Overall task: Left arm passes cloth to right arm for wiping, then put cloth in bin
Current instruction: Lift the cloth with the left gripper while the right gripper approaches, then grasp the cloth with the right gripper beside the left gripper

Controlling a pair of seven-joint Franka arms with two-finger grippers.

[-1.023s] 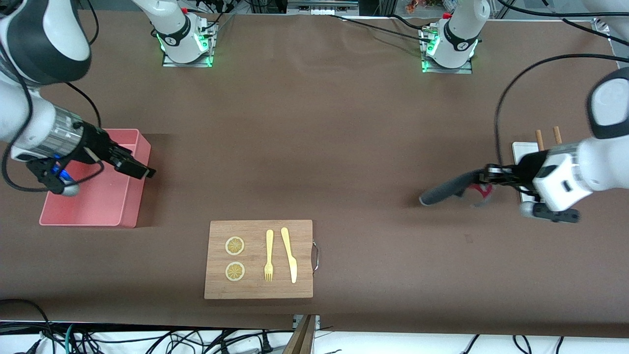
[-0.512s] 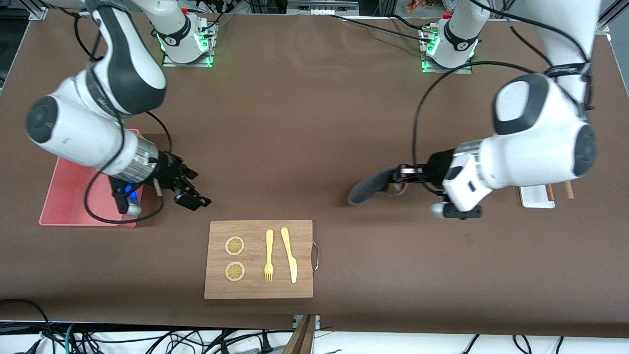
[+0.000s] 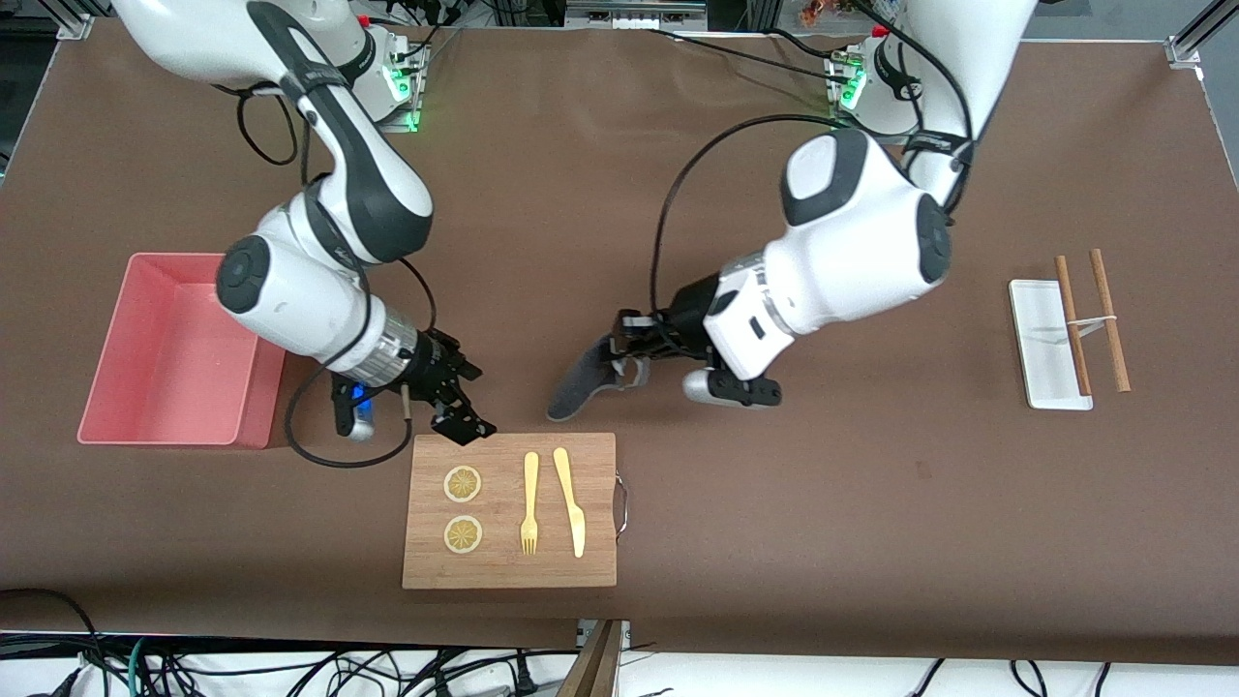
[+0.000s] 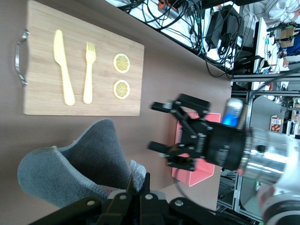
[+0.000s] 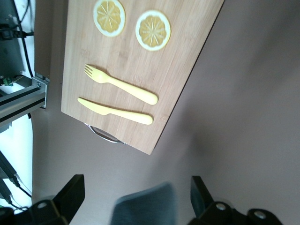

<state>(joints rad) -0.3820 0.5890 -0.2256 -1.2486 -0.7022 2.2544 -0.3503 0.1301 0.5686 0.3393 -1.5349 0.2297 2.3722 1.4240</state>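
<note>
**Now one cloth aloft between two grippers**

One grey cloth [image 3: 584, 379] hangs from the left gripper [image 3: 627, 350], whose fingers are clamped on its upper edge; the loose part droops over bare table just farther from the front camera than the board [image 3: 510, 510]. In the left wrist view the cloth [image 4: 75, 168] bulges out from between the fingers [image 4: 123, 201], folded into a rounded flap.

The right gripper [image 3: 463, 414] sits over the board's farther corner at the right arm's end, facing the cloth, well apart from it. Its two fingers [image 4: 164, 107] are spread wide with nothing between them, as the left wrist view shows of the right gripper [image 4: 159, 126]; in the right wrist view both fingers [image 5: 70, 191] frame a blurred edge of the cloth [image 5: 143, 206].

One pink bin [image 3: 118, 431] stands toward the right arm's end of the table, beside the right arm's wrist.

On the one board lie two lemon slices [image 3: 463, 484], one nearer the camera than the other, then one yellow fork [image 3: 529, 501] and one yellow knife [image 3: 570, 500] side by side. One metal handle [image 3: 620, 503] sticks out of the board's edge toward the left arm's end.

Toward the left arm's end, one white tray [image 3: 1043, 344] lies flat, with two brown sticks [image 3: 1084, 319] along its side, tied by a thin band.
</note>
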